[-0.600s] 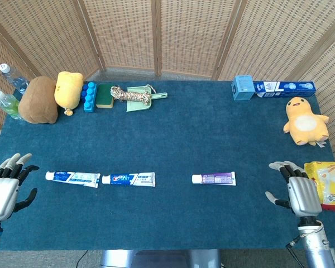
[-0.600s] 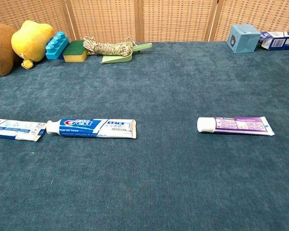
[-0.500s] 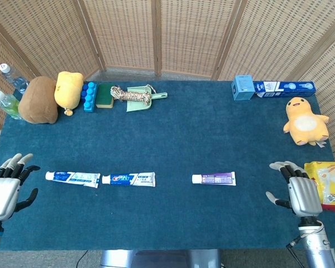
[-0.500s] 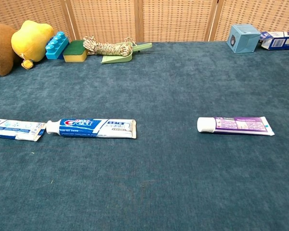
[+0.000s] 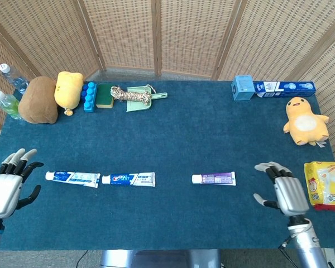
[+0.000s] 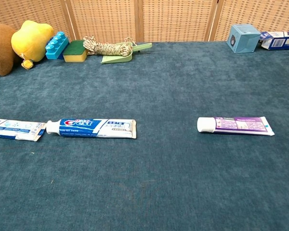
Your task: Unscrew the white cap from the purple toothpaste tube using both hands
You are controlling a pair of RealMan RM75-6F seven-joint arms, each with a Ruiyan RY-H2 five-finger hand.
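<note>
My two views are bright and evenly lit, the light soft and diffuse. Shadows on the blue tabletop (image 5: 173, 128) are faint and short. I see no glare. Both pictures are sharp, though my chest view softens slightly toward its far edge.

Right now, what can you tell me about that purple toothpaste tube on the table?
The purple tube is small, with a purple and white printed body, a white cap at one end and a flat crimped tail at the other. It looks like soft plastic. It lies flat on the blue cloth, cap on, pointing toward the robot's left. Nothing touches it; the right hand hangs open, apart from the tail.
</note>
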